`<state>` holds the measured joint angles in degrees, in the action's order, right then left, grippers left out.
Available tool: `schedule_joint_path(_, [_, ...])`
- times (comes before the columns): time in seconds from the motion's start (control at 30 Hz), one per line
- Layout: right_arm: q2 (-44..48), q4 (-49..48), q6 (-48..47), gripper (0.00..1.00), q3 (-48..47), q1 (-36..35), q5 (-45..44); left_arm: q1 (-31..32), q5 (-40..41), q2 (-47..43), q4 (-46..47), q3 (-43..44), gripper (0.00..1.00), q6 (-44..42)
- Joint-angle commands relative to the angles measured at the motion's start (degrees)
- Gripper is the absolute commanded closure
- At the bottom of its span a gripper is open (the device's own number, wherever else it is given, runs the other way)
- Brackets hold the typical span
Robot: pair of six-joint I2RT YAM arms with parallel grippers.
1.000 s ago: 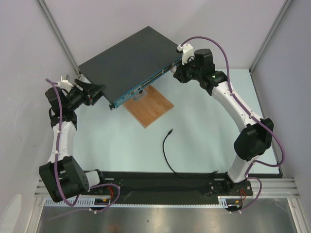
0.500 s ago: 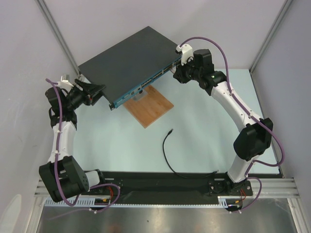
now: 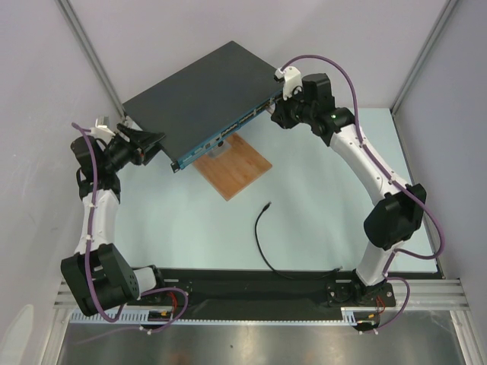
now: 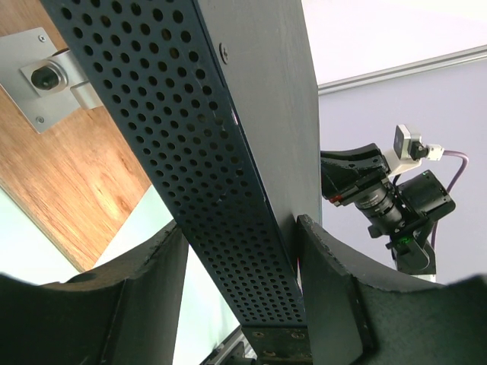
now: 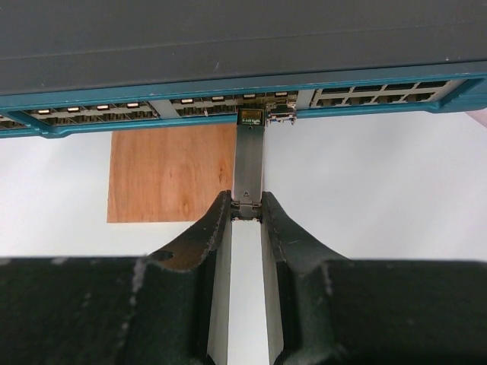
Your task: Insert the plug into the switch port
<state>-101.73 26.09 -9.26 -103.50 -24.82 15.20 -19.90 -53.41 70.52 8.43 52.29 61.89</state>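
The switch (image 3: 205,91) is a flat dark-grey box lying at an angle at the back, with a teal front strip (image 3: 228,133) that carries the row of switch ports (image 5: 365,91). My left gripper (image 3: 156,144) straddles the box's left end. In the left wrist view one finger (image 4: 327,289) presses on the smooth top face, so the left gripper (image 4: 242,228) is shut on the switch (image 4: 228,152). My right gripper (image 5: 247,205) is shut on a short grey metal piece (image 5: 249,160) whose far end sits in the strip (image 5: 152,125). The plug (image 3: 266,205) lies loose on the table, far from both grippers.
The thin black cable (image 3: 262,243) curves from the plug toward the near rail. A brown wooden board (image 3: 240,167) lies under the switch's front edge, with a grey metal bracket (image 4: 53,76) on it. Grey walls and frame posts close in the back and sides.
The right gripper has not moved along the switch's front. Left arm, switch and plug have not moved.
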Motion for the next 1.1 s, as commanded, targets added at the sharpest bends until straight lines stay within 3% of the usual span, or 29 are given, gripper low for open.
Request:
schedule_joint_path(0.0, [-2.0,-8.5,-1.1,1.0,-3.5,-1.3,0.0,1.8,3.6,2.1,4.1,2.8,1.0,-2.6])
schedule_joint_path(0.63, [-4.5,-7.8,-5.4,1.0,-7.0,-0.8,4.7,1.7,3.2,2.7,4.2,3.2,1.0,-2.6])
schedule_joint_path(1.07, [-3.0,-10.4,-3.1,1.0,-1.2,-0.9,1.7,1.8,3.3,2.8,4.2,3.3,1.0,-2.7])
